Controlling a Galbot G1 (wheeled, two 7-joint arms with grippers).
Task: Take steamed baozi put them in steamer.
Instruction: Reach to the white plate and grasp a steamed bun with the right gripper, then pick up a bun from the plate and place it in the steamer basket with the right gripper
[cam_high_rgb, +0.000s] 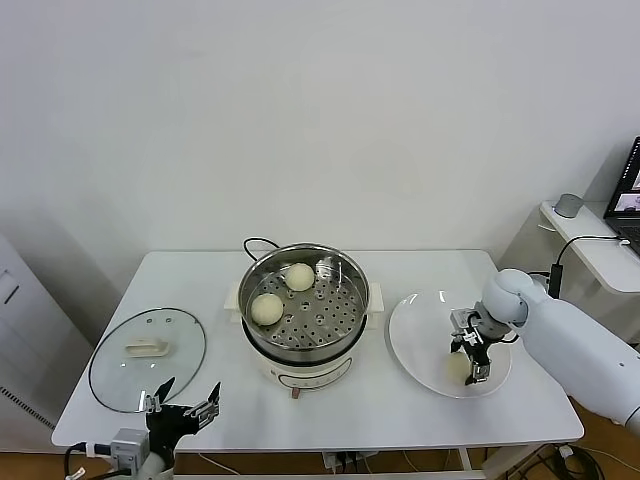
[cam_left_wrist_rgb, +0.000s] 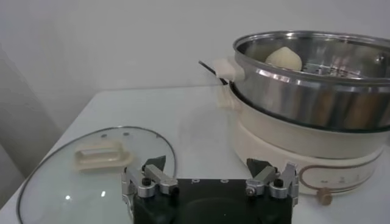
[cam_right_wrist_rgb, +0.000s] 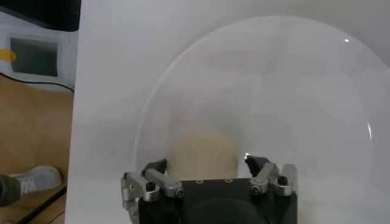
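One baozi (cam_high_rgb: 458, 366) lies on a flat white plate (cam_high_rgb: 415, 330) right of the steamer. My right gripper (cam_high_rgb: 468, 362) is down over it, open, with a finger close on each side of the bun. In the right wrist view the baozi (cam_right_wrist_rgb: 204, 152) fills the gap of the right gripper (cam_right_wrist_rgb: 204, 165), and the plate (cam_right_wrist_rgb: 274, 91) lies under it. The steel steamer (cam_high_rgb: 345, 290) at the table's middle holds two baozi (cam_high_rgb: 267, 308) (cam_high_rgb: 299, 276). My left gripper (cam_high_rgb: 185, 400) waits open and empty at the front left edge.
The glass lid (cam_high_rgb: 147, 357) with a cream handle lies flat on the left of the table, just beyond the left gripper (cam_left_wrist_rgb: 206, 165). The steamer (cam_left_wrist_rgb: 304, 91) stands on a white cooker base with a black cord behind. A side desk with a laptop stands far right.
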